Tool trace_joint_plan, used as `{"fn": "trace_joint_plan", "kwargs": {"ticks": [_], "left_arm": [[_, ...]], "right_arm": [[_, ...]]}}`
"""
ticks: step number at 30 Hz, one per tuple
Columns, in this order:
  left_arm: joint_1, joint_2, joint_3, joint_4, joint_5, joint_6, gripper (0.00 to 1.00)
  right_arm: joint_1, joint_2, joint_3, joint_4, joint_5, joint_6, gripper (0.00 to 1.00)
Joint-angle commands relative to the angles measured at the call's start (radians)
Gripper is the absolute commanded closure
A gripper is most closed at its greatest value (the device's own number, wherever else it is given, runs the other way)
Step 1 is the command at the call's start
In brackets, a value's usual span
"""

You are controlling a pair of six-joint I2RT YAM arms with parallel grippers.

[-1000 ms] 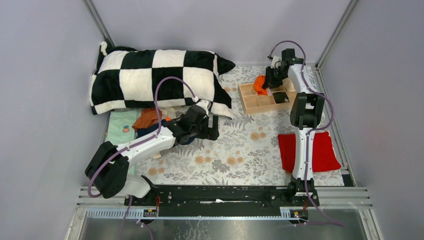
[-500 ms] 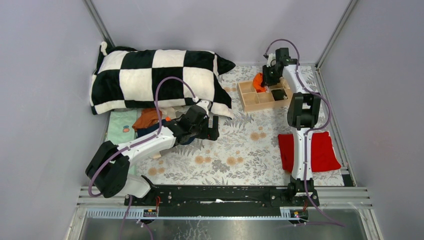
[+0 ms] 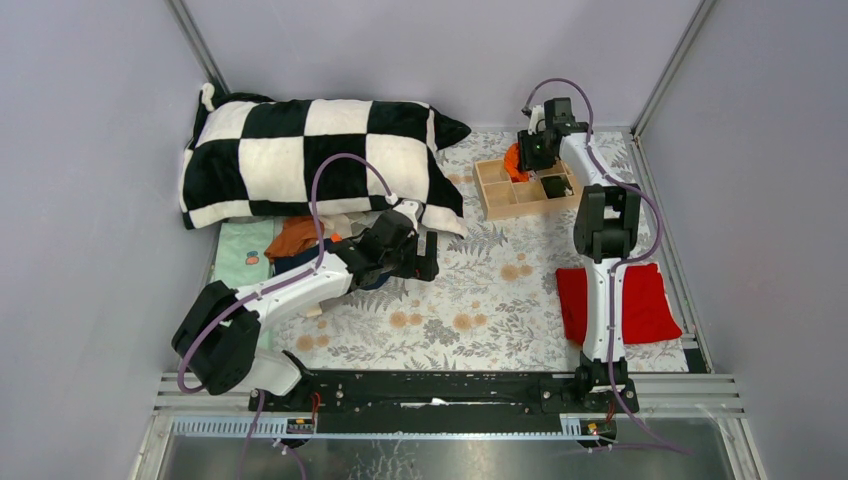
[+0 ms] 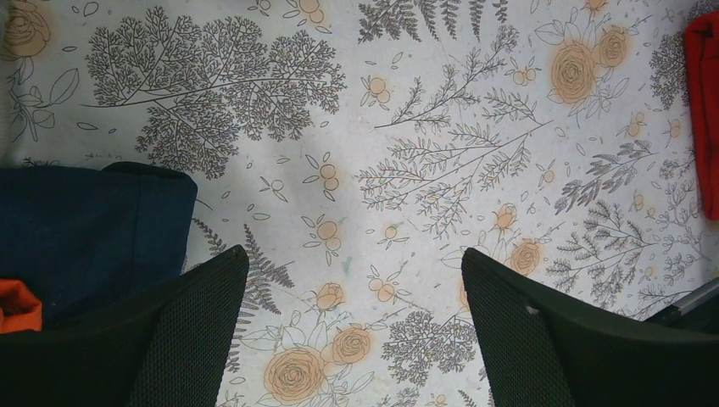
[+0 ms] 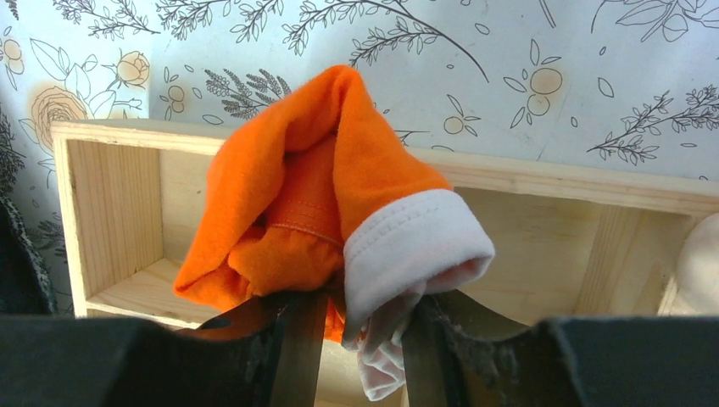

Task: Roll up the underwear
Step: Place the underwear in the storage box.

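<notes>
A rolled bright orange underwear (image 5: 314, 170) with a white waistband sits over the back left compartment of the wooden box (image 5: 593, 182). My right gripper (image 5: 365, 318) is opening on its lower end, and cloth fills the gap between both fingers. From above, the right gripper (image 3: 528, 158) is at the box's far edge with the orange underwear (image 3: 514, 160). My left gripper (image 4: 354, 280) hangs wide open over the bare floral sheet, holding nothing. The navy underwear (image 4: 85, 229) with orange trim lies just to its left. Rust-brown underwear (image 3: 292, 237) and navy underwear (image 3: 300, 258) lie piled beside the left arm.
The checked pillow (image 3: 310, 155) lies at the back left. A red cloth (image 3: 640, 300) lies flat by the right arm's base. The wooden box (image 3: 500, 205) has dark items in its right compartments. A mint cloth (image 3: 243, 255) lies at the left edge.
My right gripper has moved slightly back and left with the orange underwear, and the wooden box has shifted a little the same way. The left arm has stayed still.
</notes>
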Motion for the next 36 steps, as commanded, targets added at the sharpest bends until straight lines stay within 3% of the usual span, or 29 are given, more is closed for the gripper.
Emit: {"fn": "trace_joint_plan", "kwargs": {"ticks": [1, 13, 29, 36], "left_arm": [[0.008, -0.004, 0.034, 0.003, 0.012, 0.016, 0.01], [0.009, -0.018, 0.03, -0.007, 0.011, 0.016, 0.01], [0.009, -0.009, 0.03, -0.008, 0.012, 0.021, 0.01], [0.009, -0.005, 0.033, -0.011, 0.015, 0.024, 0.01]], "right_arm": [[0.005, -0.039, -0.034, -0.032, 0.039, -0.008, 0.55], [0.005, -0.113, -0.014, -0.055, 0.071, -0.01, 0.52], [0.004, -0.113, 0.009, -0.068, 0.106, -0.03, 0.37], [0.002, -0.166, -0.061, -0.012, 0.067, -0.005, 0.32]]}}
